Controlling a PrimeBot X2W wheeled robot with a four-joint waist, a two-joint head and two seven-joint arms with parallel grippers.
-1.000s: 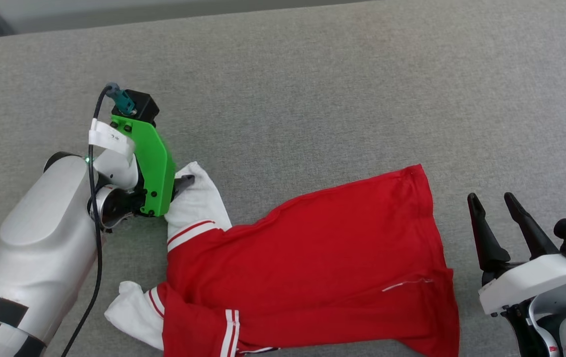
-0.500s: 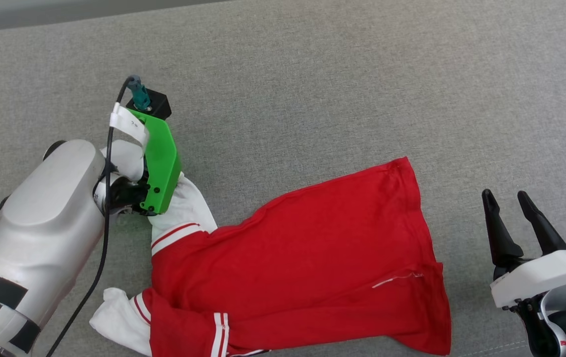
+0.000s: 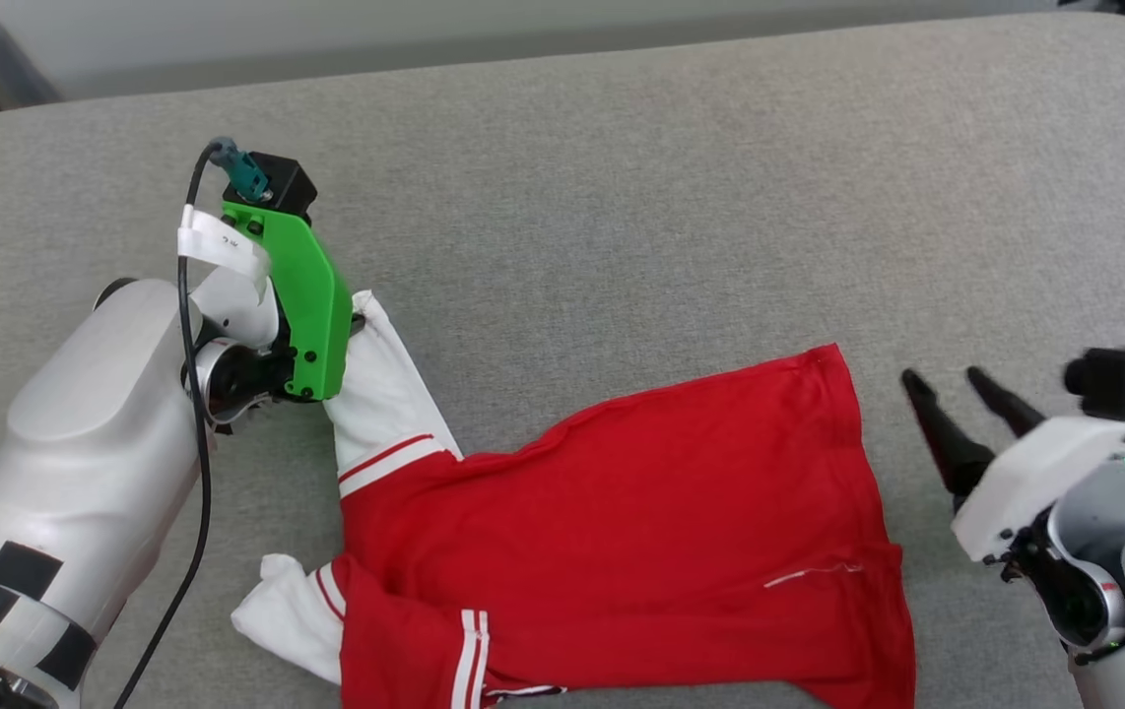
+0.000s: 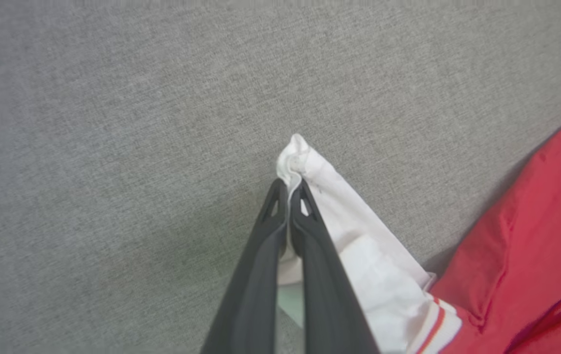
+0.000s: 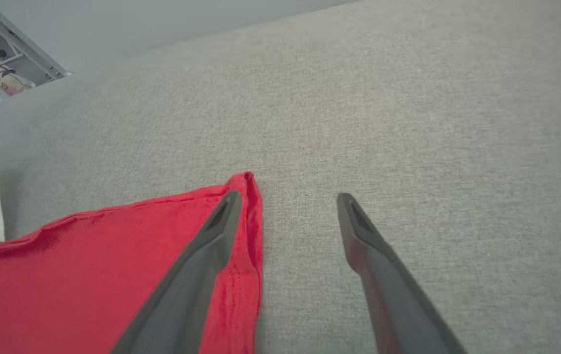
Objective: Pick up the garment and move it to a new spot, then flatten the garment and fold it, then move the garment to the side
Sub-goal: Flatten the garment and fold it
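Observation:
The garment point(image 3: 641, 532) is a red T-shirt with white sleeves and striped trim, lying rumpled on the grey cloth surface point(image 3: 622, 197). My left gripper point(image 4: 289, 189) is shut on the tip of one white sleeve point(image 4: 344, 216), at the shirt's upper left in the head view, where the green wrist bracket point(image 3: 311, 295) hides the fingers. My right gripper point(image 3: 947, 384) is open to the right of the shirt's hem. In the right wrist view its fingers point(image 5: 221, 221) straddle the hem's far corner point(image 5: 248, 189), holding nothing.
The grey cloth surface stretches wide beyond and to the right of the shirt. Its far edge point(image 3: 523, 44) runs along the top of the head view, with a pale floor behind. A second white sleeve point(image 3: 287, 620) lies bunched at the shirt's lower left.
My left gripper has shut on the white sleeve tip. My right gripper has swung in toward the hem's corner. The head camera has shifted a little.

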